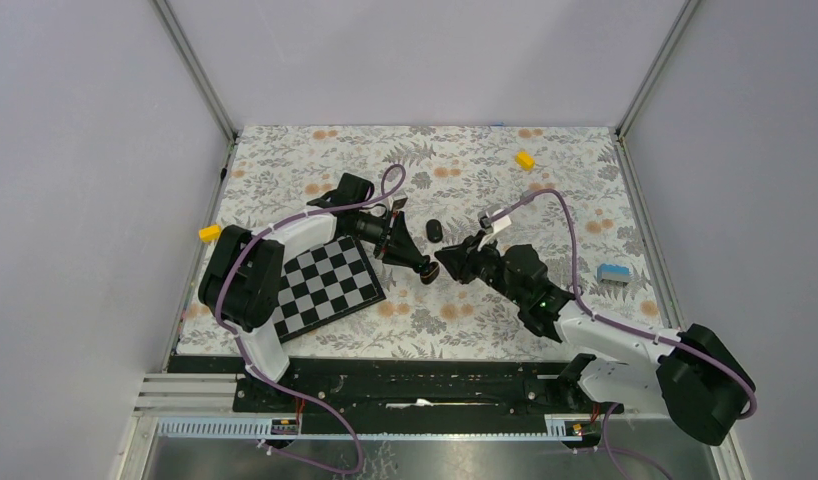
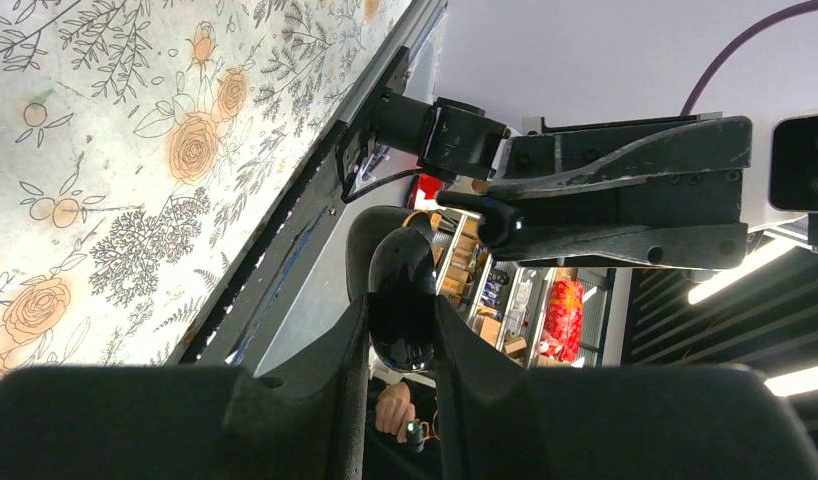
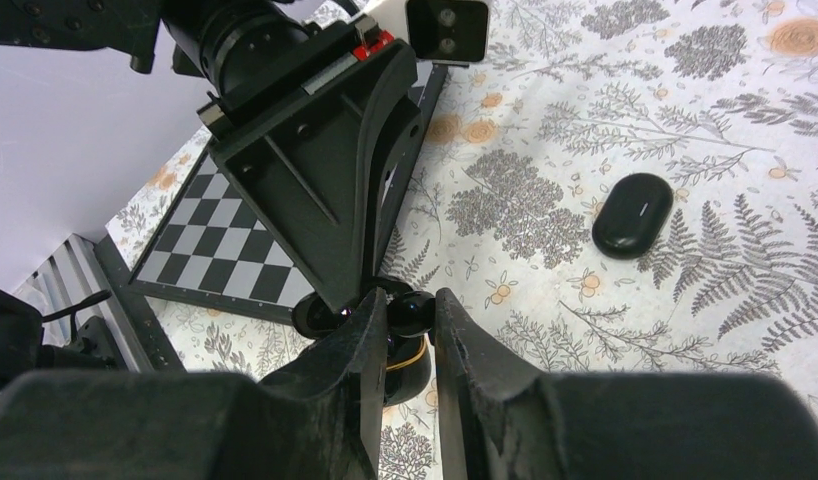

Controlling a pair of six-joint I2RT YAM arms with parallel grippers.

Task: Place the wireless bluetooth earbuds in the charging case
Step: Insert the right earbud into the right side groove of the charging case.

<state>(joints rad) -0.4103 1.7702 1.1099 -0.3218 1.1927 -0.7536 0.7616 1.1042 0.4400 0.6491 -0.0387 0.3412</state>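
Observation:
My left gripper (image 1: 425, 268) is shut on a glossy black rounded thing, the charging case (image 2: 401, 275), and holds it above the floral table near the middle. In the right wrist view the case (image 3: 413, 372) shows a thin orange-yellow line along its edge, just below my right fingers. My right gripper (image 3: 410, 305) is shut on one small black round earbud (image 3: 411, 314), just to the right of the case, with a small gap to the left gripper (image 2: 402, 305). In the top view the right gripper (image 1: 449, 258) does not quite meet the left one. No other earbud shows.
A black oval pebble-shaped object (image 3: 633, 213) lies on the table (image 1: 485, 320) just beyond both grippers (image 1: 434, 229). A chessboard (image 1: 325, 285) lies under the left arm. Yellow blocks (image 1: 525, 159) (image 1: 210, 233) sit at the far right and left edge; a blue object (image 1: 612, 273) lies right.

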